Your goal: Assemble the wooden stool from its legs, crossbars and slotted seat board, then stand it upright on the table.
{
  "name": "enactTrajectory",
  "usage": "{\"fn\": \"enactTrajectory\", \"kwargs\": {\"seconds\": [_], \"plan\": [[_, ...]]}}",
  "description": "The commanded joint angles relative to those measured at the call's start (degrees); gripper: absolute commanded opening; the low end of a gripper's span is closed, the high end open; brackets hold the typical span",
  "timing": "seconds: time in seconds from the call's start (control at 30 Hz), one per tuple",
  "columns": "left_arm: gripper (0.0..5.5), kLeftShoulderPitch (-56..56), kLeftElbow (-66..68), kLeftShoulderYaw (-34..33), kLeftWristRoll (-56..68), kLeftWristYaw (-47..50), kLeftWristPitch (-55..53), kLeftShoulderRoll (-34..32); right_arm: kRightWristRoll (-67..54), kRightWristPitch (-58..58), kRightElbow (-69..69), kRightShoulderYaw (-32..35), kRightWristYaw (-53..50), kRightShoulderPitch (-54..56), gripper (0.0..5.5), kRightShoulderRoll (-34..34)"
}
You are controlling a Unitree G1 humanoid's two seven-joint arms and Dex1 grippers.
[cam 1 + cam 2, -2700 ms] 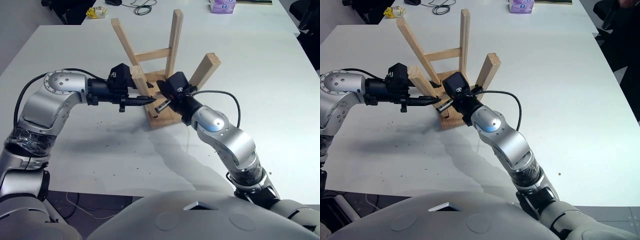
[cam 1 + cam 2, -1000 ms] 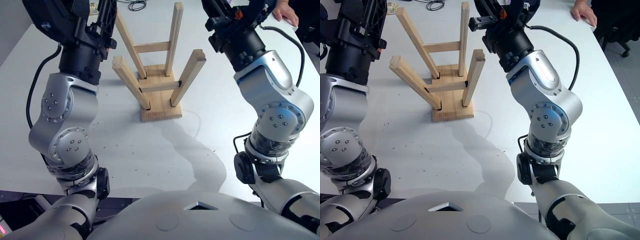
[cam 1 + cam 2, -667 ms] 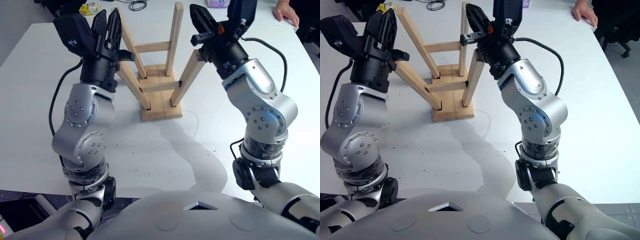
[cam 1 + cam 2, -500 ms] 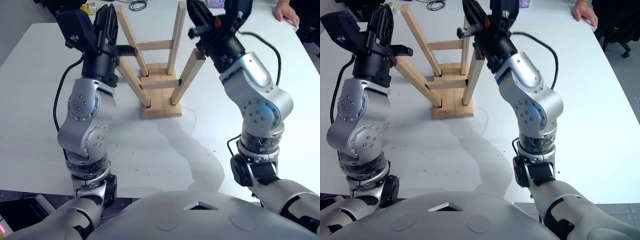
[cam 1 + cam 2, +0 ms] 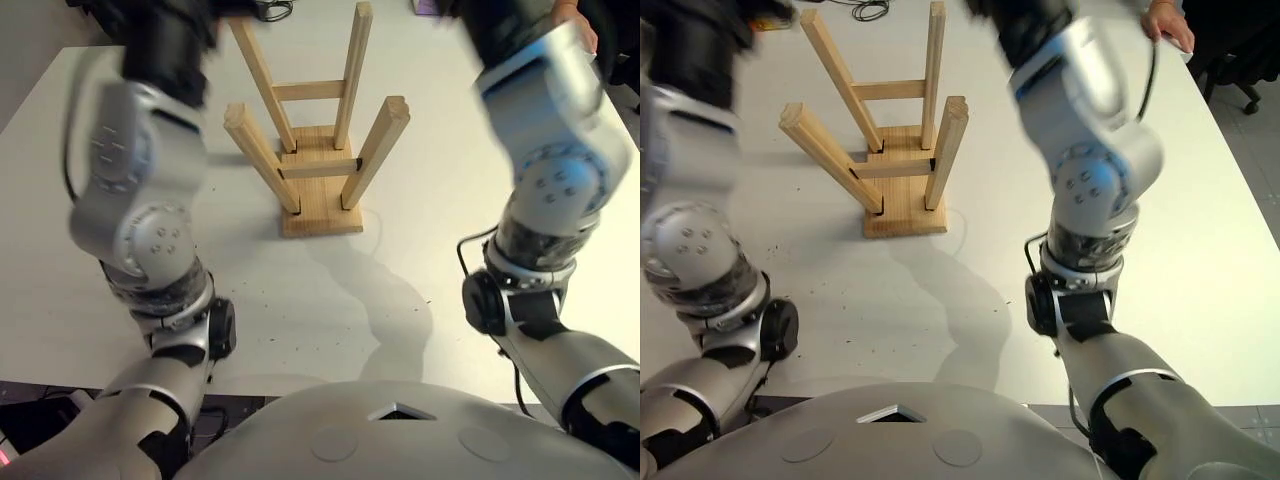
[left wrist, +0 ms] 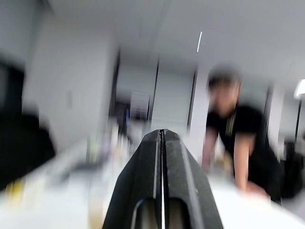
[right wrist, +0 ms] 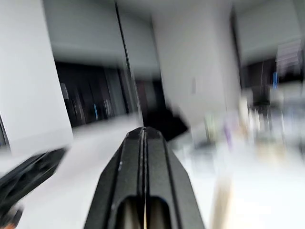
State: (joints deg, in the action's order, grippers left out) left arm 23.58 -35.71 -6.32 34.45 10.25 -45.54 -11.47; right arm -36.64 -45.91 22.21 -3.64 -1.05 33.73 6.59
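The wooden stool (image 5: pixel 318 160) is seen upside down on the white table (image 5: pixel 480 200), with its seat board (image 5: pixel 322 222) laid flat and its legs (image 5: pixel 376 150) pointed upward. The left gripper (image 6: pixel 161 139) and right gripper (image 7: pixel 143 137) are both closed on nothing, fingers pressed together.

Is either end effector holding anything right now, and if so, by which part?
Nothing is held. The left end effector and right end effector are both shut and empty; the stool rests seat-down on the table, apart from both.
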Motion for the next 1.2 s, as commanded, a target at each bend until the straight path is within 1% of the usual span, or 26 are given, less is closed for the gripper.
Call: {"fn": "enactTrajectory", "kwargs": {"seconds": [0.03, 0.13, 0.33, 0.4, 0.47, 0.57, 0.63, 0.7, 0.77, 0.83, 0.87, 0.93, 1.0, 1.1, 1.2], "plan": [[0.02, -9.8, 5.9, 4.4, 1.0, -2.2, -5.7, 2.3, 1.0, -4.1, -2.7, -2.1, -1.1, -4.5, 0.00, -2.2], [0.02, -9.0, 4.4, 2.8, 1.8, -3.0, -4.5, 2.9, -0.5, -2.6, -2.5, 1.3, -1.0, -1.1, 0.00, -4.1], [0.02, -1.9, 4.0, -2.7, 5.4, -3.9, -1.2, 4.0, -1.8, -1.3, -1.9, 5.9, -0.2, 3.8, 0.00, -5.2], [0.02, 1.6, 3.8, -5.4, 6.5, -3.7, 2.9, 5.0, -3.3, 0.0, -1.2, 7.7, 0.3, 5.2, 0.00, -5.7], [0.02, 6.0, 2.3, -10.7, 10.2, -3.5, 8.1, 5.3, -6.9, 2.1, -0.4, 12.4, 1.0, 7.8, 0.00, -5.7], [0.02, 9.8, 1.6, -18.8, 15.6, -4.1, 11.9, 1.1, -11.5, 4.0, -3.3, 20.4, 1.9, 11.6, 0.00, -2.0], [0.02, 8.3, 2.3, -22.4, 18.3, -8.2, 12.2, -4.0, -9.4, 4.5, -6.8, 21.8, 5.3, 11.8, 0.00, 3.8], [0.02, 3.8, 2.9, -24.3, 21.2, -14.2, 11.4, -8.2, -5.6, 5.0, -9.7, 19.8, 11.1, 9.5, 0.00, 10.2], [0.02, -5.4, 4.1, -23.8, 20.7, -23.4, 10.2, -12.9, -0.7, 7.8, -14.4, 15.8, 18.9, 5.3, 0.00, 15.8], [0.02, -16.5, 7.1, -22.2, 17.8, -33.0, 10.3, -16.3, 6.3, 14.0, -20.7, 9.0, 27.8, 0.1, 0.00, 19.9], [0.02, -21.4, 8.8, -21.2, 15.8, -36.9, 10.9, -17.4, 9.1, 17.5, -24.2, 5.8, 31.9, -1.9, 0.00, 20.7], [0.02, -29.1, 10.6, -18.2, 12.7, -44.7, 12.2, -20.1, 14.2, 24.3, -31.5, 0.3, 38.9, -4.0, 0.00, 21.1], [0.02, -33.2, 11.9, -15.1, 10.5, -51.1, 13.2, -22.5, 16.9, 29.7, -37.6, -2.9, 44.7, -4.3, 0.00, 20.1], [0.02, -34.3, 13.8, -10.8, 8.0, -57.4, 14.6, -24.7, 20.9, 37.2, -47.9, -5.4, 49.5, -1.5, 0.00, 18.4], [0.02, -31.6, 16.2, -6.2, 4.8, -60.0, 16.5, -24.5, 22.2, 42.8, -55.2, -5.8, 54.8, 1.9, 0.00, 16.6]]}}
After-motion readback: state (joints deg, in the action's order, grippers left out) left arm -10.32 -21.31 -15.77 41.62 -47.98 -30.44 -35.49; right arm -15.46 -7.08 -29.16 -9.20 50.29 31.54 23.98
